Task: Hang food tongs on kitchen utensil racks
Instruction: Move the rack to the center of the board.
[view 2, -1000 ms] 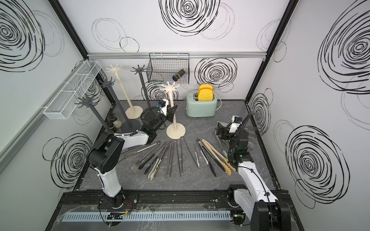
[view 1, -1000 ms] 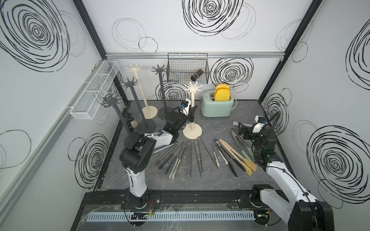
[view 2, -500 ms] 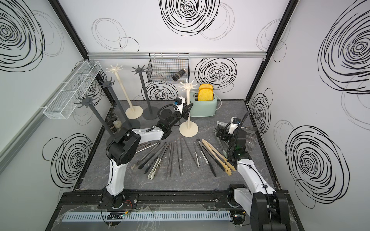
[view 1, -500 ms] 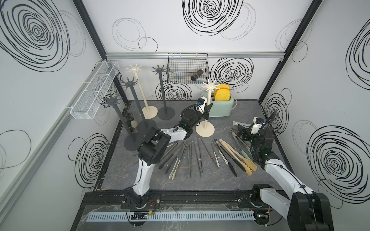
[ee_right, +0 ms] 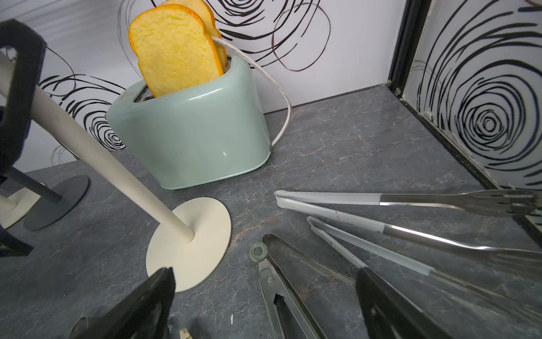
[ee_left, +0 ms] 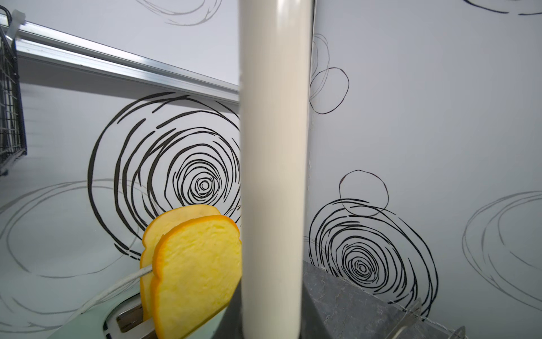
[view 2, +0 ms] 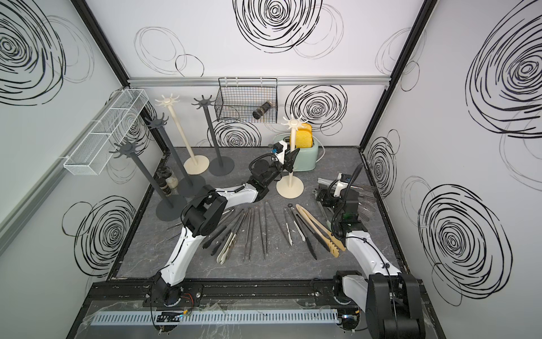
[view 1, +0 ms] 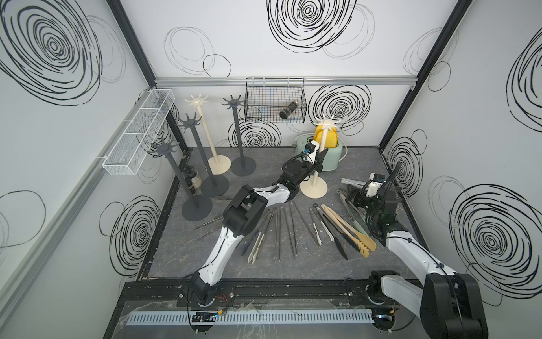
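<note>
Beside the toaster [view 1: 334, 160], the left gripper [view 1: 320, 160] clenches the pole of the cream rack [view 1: 316, 177], so slide it upright, base flat, near the food tongs [view 1: 349, 226] fanned on the table [view 1: 264, 164] by the released right gripper [ee_right: 264, 270].

A pale green plastic toaster [view 1: 333, 161] is sitting at one o'clock on the grey marbled tabletop [view 1: 366, 164], holding two yellow bread slices [ee_right: 176, 50]. A black wire basket [view 1: 274, 99] is hanging at twelve, cradling a dark cylindrical bottle [view 1: 289, 109]. A white mesh tray [view 1: 137, 135] is hanging at ten.
</note>
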